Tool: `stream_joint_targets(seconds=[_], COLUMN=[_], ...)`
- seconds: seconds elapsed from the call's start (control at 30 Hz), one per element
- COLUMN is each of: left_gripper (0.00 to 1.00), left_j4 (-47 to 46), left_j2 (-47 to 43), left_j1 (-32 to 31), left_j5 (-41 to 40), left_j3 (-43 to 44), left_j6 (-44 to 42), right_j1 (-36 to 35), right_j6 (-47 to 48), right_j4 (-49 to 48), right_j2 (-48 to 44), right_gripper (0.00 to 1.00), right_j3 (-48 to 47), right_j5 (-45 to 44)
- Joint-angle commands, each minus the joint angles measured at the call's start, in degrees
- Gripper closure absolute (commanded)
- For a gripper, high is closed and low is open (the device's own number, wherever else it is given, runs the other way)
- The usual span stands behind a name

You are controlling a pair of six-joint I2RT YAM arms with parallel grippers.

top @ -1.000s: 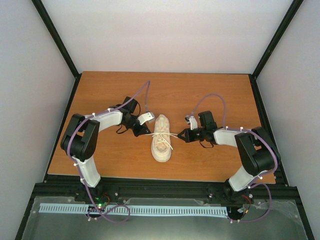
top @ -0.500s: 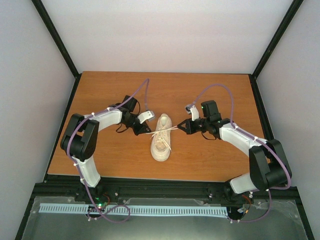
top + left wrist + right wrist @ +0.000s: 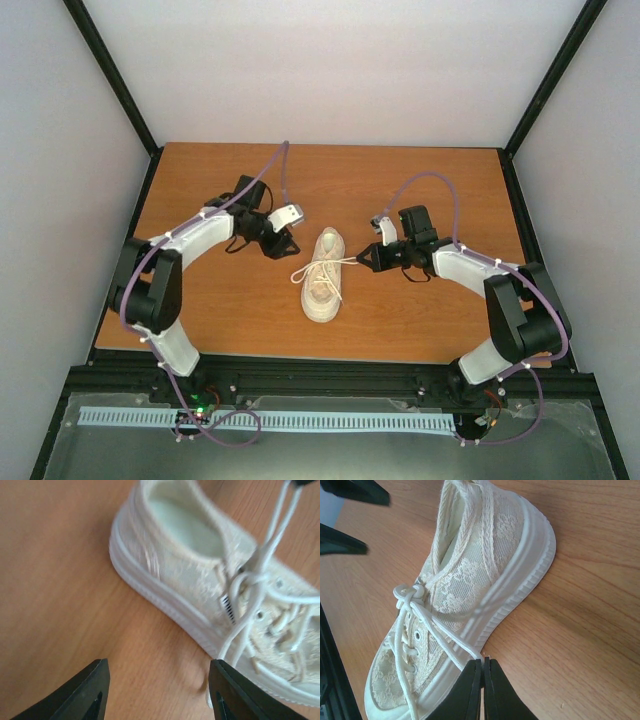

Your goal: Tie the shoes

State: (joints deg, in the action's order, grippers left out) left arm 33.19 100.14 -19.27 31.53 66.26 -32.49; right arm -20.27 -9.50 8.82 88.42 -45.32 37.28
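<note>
The cream sneaker (image 3: 323,278) lies mid-table with its toe toward the arms. Its laces are crossed into a knot (image 3: 407,594) over the tongue. My right gripper (image 3: 364,262) sits at the shoe's right side, shut on a doubled lace strand (image 3: 451,645) that runs taut from the knot to its tips (image 3: 482,661). My left gripper (image 3: 281,243) stands open up and left of the shoe (image 3: 185,575). Only bare wood lies between its fingertips (image 3: 159,680). A slack lace loop (image 3: 304,272) rests on the table at the shoe's left. One strand (image 3: 235,645) hangs beside the left gripper's right finger (image 3: 235,692).
The wooden table (image 3: 220,310) is boxed in by white walls and a black frame (image 3: 120,90). Purple cables (image 3: 430,185) arch over both arms. The left gripper's dark fingers (image 3: 350,492) show in the right wrist view's top-left corner.
My left gripper opened, let go of its lace and drew back up. That lace dropped slack onto the table. My right gripper kept its grip and shifted slightly.
</note>
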Motion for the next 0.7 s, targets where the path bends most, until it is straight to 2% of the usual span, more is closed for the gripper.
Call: stream_joint_targets(seconds=[0.0,0.1,0.13,0.2,0.33,0.5,0.67], left_gripper=[0.47,0.8,0.85,0.89,0.9,0.83,0.77], left_j4=[3.7,7.7,9.4,12.6,17.8,15.5,13.2], left_j2=[-7.0,-10.3,-11.1,-11.8,-9.1,-4.0,1.2], left_j1=[0.4,-1.3,-2.6,-5.8,-9.0,-10.1,-11.0], left_j5=[3.0,4.5,4.6,3.9,0.3,-6.4,-8.9], left_j3=[3.3,0.4,-1.4,-4.7,-8.0,-8.1,-6.5], left_j6=[-3.0,-4.6,-6.4,-10.5,-17.2,-19.8,-21.2], right_j1=[0.6,0.7,0.6,0.6,0.6,0.6,0.6], right_j6=[-0.2,-0.2,-0.3,-0.4,-0.7,-1.1,-1.1], right_j4=[-1.8,-2.1,-2.2,-2.4,-2.6,-2.5,-2.5], right_j2=[0.9,1.1,1.2,1.5,1.8,1.9,2.2], right_gripper=[0.97,0.97,0.97,0.97,0.97,0.97,0.97], right_j3=[0.1,0.4,0.4,0.3,0.2,0.0,-0.1], right_j5=[-0.3,-0.6,-0.6,-0.6,-0.5,-0.8,-1.1])
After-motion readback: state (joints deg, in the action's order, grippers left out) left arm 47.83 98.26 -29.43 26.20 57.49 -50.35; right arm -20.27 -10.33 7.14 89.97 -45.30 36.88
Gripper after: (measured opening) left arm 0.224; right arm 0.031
